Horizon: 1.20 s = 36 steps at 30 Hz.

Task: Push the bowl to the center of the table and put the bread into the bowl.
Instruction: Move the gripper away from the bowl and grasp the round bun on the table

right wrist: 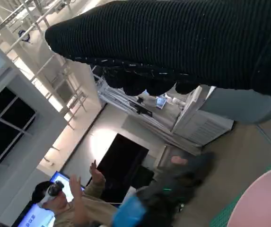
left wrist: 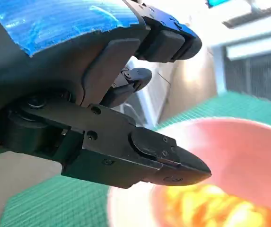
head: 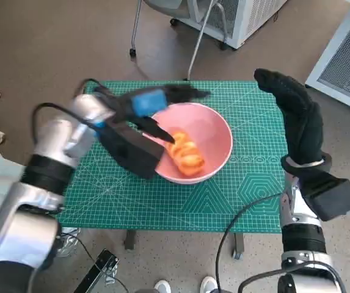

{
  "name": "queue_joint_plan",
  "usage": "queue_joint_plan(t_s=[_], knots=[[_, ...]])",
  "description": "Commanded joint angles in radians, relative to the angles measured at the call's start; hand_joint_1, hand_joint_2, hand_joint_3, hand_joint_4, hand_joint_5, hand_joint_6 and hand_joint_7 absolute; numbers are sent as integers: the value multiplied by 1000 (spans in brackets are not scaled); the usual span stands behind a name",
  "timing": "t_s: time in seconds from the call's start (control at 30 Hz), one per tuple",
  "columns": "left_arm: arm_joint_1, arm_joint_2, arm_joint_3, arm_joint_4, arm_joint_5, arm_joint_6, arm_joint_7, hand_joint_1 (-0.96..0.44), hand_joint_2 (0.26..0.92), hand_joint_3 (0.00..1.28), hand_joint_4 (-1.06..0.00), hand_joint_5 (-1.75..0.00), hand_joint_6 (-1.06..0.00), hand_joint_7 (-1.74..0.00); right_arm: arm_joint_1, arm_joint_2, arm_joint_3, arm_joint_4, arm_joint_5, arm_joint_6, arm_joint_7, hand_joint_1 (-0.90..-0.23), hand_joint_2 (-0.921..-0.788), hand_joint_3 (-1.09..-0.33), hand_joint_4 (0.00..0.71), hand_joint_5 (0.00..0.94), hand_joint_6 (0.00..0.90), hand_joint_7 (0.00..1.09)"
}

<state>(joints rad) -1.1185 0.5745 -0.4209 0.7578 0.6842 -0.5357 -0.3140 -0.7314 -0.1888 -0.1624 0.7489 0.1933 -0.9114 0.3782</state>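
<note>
So the round pink plastic bowl [head: 214,131] is sitting pretty much in the middle of the green gridded cutting mat [head: 248,189] that covers the small table, and the orange-glazed twisted bread [head: 187,155] is already lying inside it, toward the side nearest the robot. The left hand [head: 147,107], black with blue tape on its back, hangs over the bowl's left rim with its fingers spread apart and nothing in them; one black fingertip [head: 165,135] points down right by the bread, but I can't tell if it actually touches it. In the left wrist view the bread [left wrist: 215,205] is just a blurry orange blob in the bowl [left wrist: 249,146] below that fingertip [left wrist: 192,170]. The right hand [head: 294,116] in its black knitted glove is held up above the right edge of the mat, well apart from the bowl, fingers bent over in a curve and empty. The right wrist view mostly shows glove [right wrist: 182,47], a sliver of pink rim [right wrist: 263,203], and a seated person [right wrist: 74,203] with raised hands in the background.
</note>
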Motion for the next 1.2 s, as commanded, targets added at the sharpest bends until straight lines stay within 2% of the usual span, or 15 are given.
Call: queue_joint_plan(t_s=[0.03,0.23,0.47,0.6,0.8,1.2], knots=[[79,89,91,-100,-112,5,-66,-86,800,0,-40,-15,-204,-103,6,7,3,8,5,15,1,-571,-921,-774,367,19,-1,819],[205,171,199,-244,-234,68,-145,44,797,0,-71,-14,-240,-88,9,6,5,1,6,15,4,-578,-921,-768,367,19,-1,826],[310,233,260,-333,-265,153,-182,116,801,2,-64,-3,-210,-48,1,2,4,11,11,17,10,-571,-921,-771,367,19,-1,827],[349,259,267,-368,-253,191,-201,129,804,4,-48,0,-186,-29,-3,2,3,17,17,19,17,-570,-921,-772,367,19,-1,827],[400,280,255,-403,-224,250,-230,141,808,6,-31,0,-166,-14,-9,2,4,22,5,21,8,-570,-921,-773,365,18,-1,826],[427,236,221,-332,-209,294,-225,153,812,7,-21,0,-169,-11,-11,-2,8,5,5,46,11,-558,-921,-781,350,10,-1,824]])
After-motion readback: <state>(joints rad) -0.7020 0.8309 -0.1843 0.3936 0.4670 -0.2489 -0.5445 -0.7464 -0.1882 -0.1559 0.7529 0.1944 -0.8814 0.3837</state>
